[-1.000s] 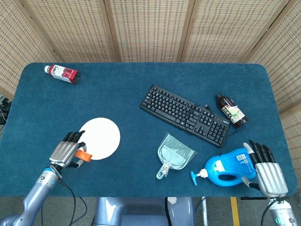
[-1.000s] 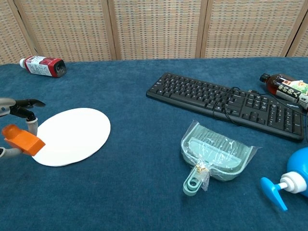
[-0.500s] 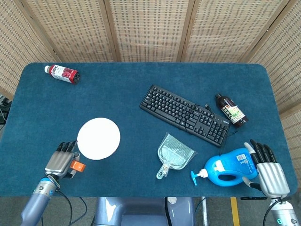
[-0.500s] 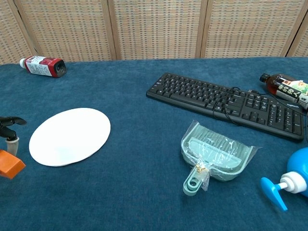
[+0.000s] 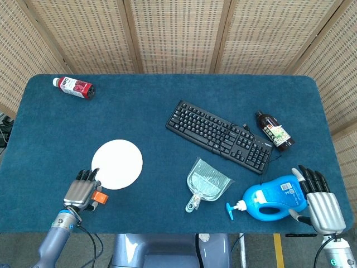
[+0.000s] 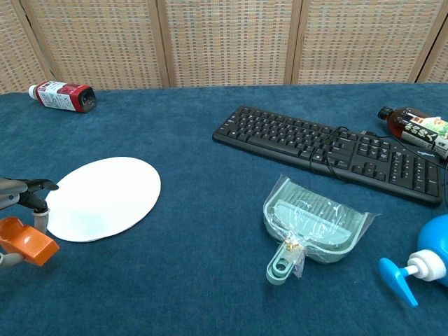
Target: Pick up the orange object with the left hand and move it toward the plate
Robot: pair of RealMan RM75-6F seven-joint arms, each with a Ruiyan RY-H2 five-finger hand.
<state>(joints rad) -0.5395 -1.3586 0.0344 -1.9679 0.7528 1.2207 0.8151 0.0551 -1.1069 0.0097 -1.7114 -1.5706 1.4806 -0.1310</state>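
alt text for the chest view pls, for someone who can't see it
At the far left edge, the robot's left hand holds an orange object just beside a white plate on a blue table. To the right lie a black keyboard and a wrapped green dustpan, with a red-labelled bottle far back left.

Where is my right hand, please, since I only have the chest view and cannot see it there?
Observer: In the head view the right hand sits at the table's near right corner, fingers apart, beside the blue spray bottle.
Operator: Is it holding that bottle?
Observer: It grips nothing that I can see; I cannot tell if it touches the bottle.
Operator: And how much of my left hand can you see?
Observer: The head view shows the whole left hand holding the orange object, just short of the plate's near left edge.
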